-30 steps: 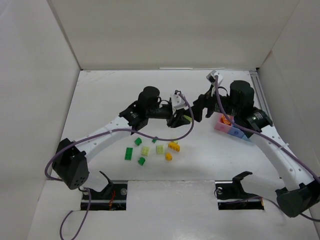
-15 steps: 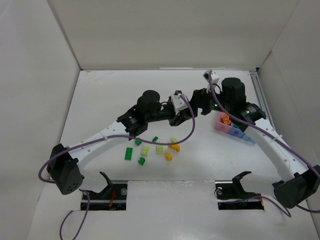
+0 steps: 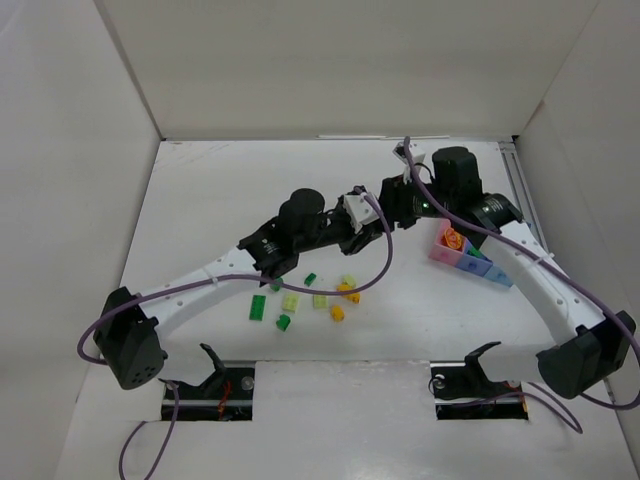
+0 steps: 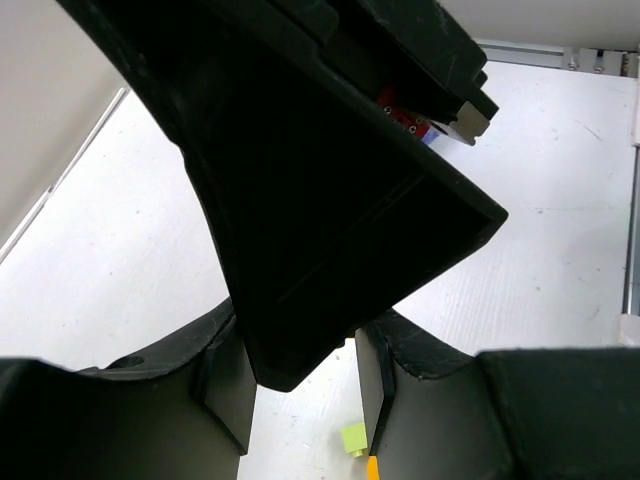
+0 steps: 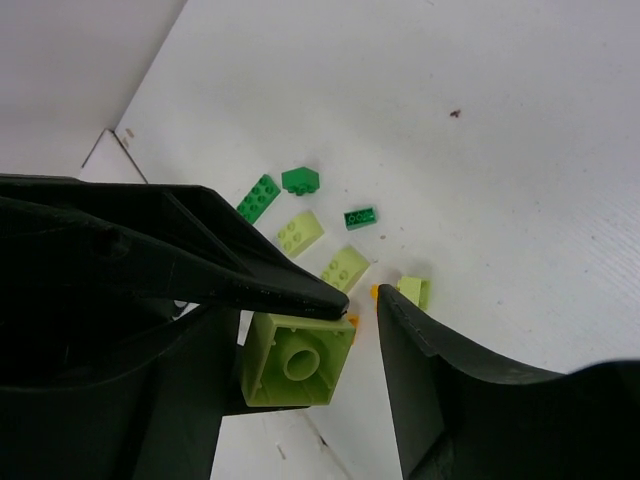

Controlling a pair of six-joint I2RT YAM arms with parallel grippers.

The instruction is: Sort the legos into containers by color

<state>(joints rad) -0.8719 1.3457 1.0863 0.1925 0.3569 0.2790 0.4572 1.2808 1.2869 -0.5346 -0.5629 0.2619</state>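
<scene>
In the right wrist view a pale yellow-green brick hangs underside-up between my right gripper's open jaws, against its left finger and with a gap to the right one. A finger of my left gripper lies across the brick's top edge. In the top view the left gripper and right gripper meet tip to tip above the table. Several loose legos lie below: dark green, pale yellow-green and orange-yellow. The pink bin holds an orange piece; the dark blue bin and light blue bin adjoin it.
White walls enclose the table on three sides. In the left wrist view the right gripper's black finger fills the space between my left fingers. A pale brick lies on the table below. Purple cables loop beside both arms.
My right gripper has partly closed beside the left gripper. The left gripper has risen slightly toward it with the pale brick.
</scene>
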